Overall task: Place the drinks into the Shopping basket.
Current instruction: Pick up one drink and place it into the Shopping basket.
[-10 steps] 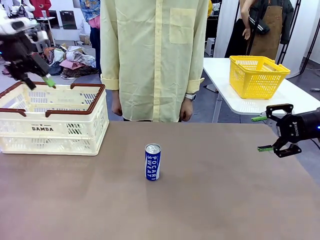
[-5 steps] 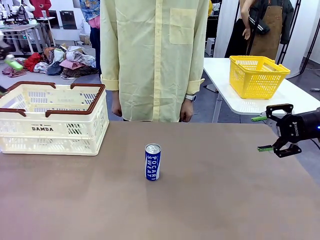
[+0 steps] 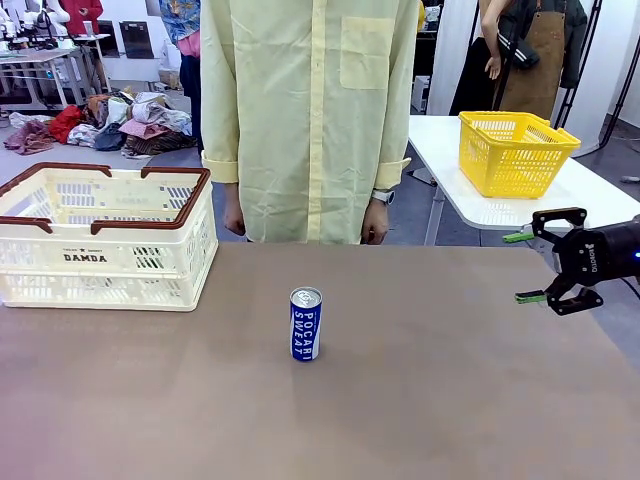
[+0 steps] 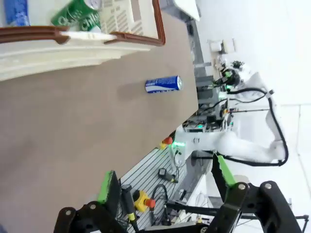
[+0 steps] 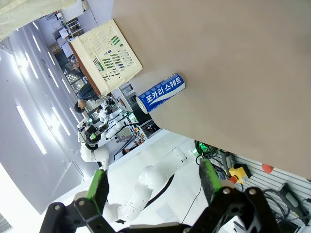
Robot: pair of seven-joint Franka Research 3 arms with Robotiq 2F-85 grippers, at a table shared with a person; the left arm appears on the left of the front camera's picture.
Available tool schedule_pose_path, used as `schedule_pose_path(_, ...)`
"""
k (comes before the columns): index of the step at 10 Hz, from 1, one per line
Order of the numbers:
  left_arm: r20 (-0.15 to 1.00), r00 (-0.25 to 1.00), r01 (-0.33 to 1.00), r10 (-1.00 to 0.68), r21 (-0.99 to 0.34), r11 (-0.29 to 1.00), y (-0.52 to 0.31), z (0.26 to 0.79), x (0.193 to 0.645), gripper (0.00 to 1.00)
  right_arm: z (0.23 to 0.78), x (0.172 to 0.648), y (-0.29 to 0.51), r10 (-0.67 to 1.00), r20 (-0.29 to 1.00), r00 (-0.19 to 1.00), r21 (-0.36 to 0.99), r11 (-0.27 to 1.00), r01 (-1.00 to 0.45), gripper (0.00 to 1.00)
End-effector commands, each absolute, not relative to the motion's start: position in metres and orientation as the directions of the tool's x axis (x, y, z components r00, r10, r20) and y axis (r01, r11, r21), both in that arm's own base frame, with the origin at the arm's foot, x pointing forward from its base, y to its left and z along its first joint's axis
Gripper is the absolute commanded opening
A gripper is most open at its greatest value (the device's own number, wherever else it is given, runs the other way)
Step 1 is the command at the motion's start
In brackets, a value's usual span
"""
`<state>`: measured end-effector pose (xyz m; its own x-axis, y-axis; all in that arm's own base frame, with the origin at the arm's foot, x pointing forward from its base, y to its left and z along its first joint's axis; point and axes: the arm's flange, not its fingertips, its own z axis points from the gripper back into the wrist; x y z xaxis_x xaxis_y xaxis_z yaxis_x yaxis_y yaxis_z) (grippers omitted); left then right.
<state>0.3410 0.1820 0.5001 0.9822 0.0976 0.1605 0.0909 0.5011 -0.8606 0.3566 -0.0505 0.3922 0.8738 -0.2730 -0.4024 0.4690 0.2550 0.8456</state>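
since the earlier frame the left gripper, jaws wide and empty, had left the shopping basket at ten o'clock, while the blue can stood mid-table and the right gripper hung open at three o'clock.

The brown table carries a cream Shopping basket at its left and an upright blue Pocari Sweat can mid-table.

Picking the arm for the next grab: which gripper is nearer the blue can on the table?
Right. The right gripper hangs open past the table's right edge, level with the blue can. The left gripper, also open, is raised well off, beyond the white basket.
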Motion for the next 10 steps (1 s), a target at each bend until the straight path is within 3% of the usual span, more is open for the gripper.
schedule_pose_path(1,0.168,0.984,0.111,0.065,-0.848,0.518,0.1699,0.5046,0.3367,1.00,0.3967,0.3563,-0.0506,-0.274,-0.415,0.868,0.839,0.255,0.481,1.00)
schedule_pose_path(10,0.168,0.984,0.111,0.065,-0.848,0.518,0.1699,0.5046,0.3367,1.00,0.3967,0.3563,-0.0506,-0.274,-0.415,0.868,0.839,0.255,0.481,1.00)
